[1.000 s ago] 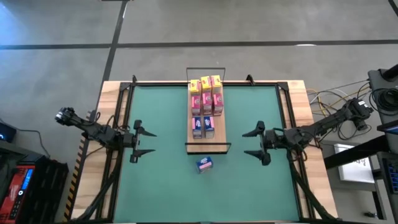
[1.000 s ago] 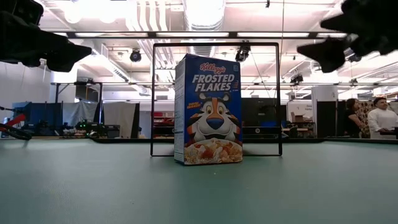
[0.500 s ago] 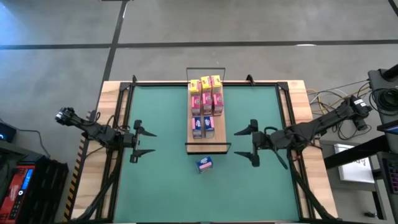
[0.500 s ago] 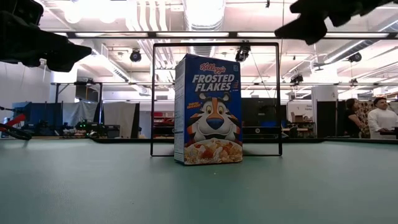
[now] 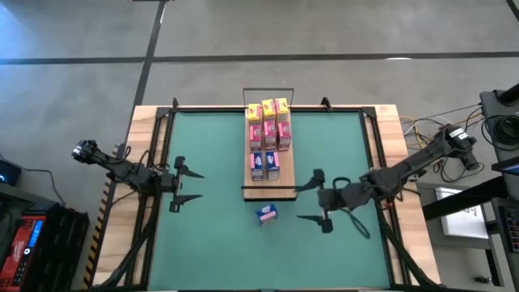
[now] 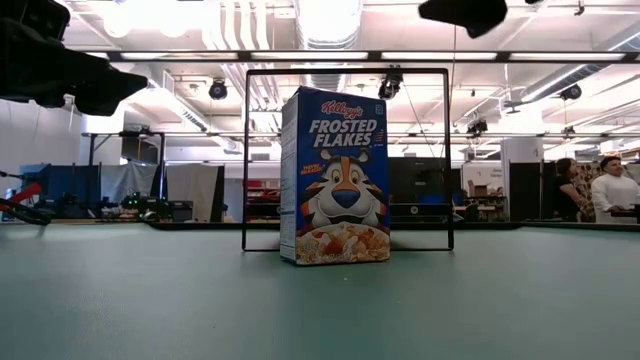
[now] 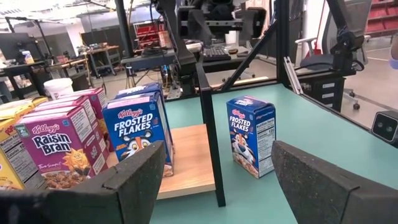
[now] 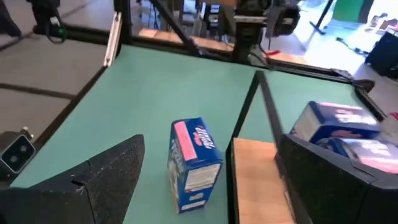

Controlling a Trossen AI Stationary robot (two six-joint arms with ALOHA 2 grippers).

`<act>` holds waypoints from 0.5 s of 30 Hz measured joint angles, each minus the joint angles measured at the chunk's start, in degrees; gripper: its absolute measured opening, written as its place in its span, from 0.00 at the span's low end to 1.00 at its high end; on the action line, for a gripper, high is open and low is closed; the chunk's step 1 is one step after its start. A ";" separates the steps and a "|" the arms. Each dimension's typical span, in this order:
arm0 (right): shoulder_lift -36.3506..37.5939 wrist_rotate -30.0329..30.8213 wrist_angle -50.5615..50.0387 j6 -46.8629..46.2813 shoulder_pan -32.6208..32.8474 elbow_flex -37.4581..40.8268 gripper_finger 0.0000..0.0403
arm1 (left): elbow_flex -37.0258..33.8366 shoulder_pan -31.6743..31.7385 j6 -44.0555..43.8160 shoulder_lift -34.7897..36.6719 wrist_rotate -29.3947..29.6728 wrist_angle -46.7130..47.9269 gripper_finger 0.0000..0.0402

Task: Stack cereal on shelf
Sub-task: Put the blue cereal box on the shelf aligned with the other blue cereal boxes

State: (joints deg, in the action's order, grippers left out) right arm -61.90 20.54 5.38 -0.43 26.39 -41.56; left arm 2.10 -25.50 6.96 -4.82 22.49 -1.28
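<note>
Right claw (image 5: 311, 197) is spread wide with nothing in it, hovering lower centre of the high view, just right of the loose blue cereal box (image 5: 267, 214) and off the near end of the shelf (image 5: 270, 188). That box stands upright on the green bench (image 5: 211, 162), just below the shelf's near wire frame (image 5: 271, 193), apart from it.

Left claw (image 5: 186, 185) waits at centre left, well apart from the shelf, fingers parted, holding nothing.

Shelf runs up the middle of the high view; yellow boxes (image 5: 266, 109) at the far end, pink boxes (image 5: 269, 131) mid, blue boxes (image 5: 265, 163) nearest the bare end.

The low view gives the loose box's front: Frosted Flakes, square in front of the frame; right claw is only a dark shape at top right (image 6: 464, 12). It also catches people (image 6: 612, 190) in the room at far right.

The left wrist view reads the labels: Raisin Bran (image 7: 57, 147) on pink, Frosted Flakes on blue. The right wrist view shows the loose box's top and side (image 8: 193, 160) between its fingers.
</note>
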 joint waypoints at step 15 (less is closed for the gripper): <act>-18.12 0.02 -16.14 -4.29 -0.32 -18.10 0.90 | 0.01 0.00 0.00 -0.24 0.01 0.07 0.69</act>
State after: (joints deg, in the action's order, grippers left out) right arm -80.01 20.56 -10.76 -4.72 26.08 -59.66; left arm 2.11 -25.50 6.96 -5.06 22.50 -1.21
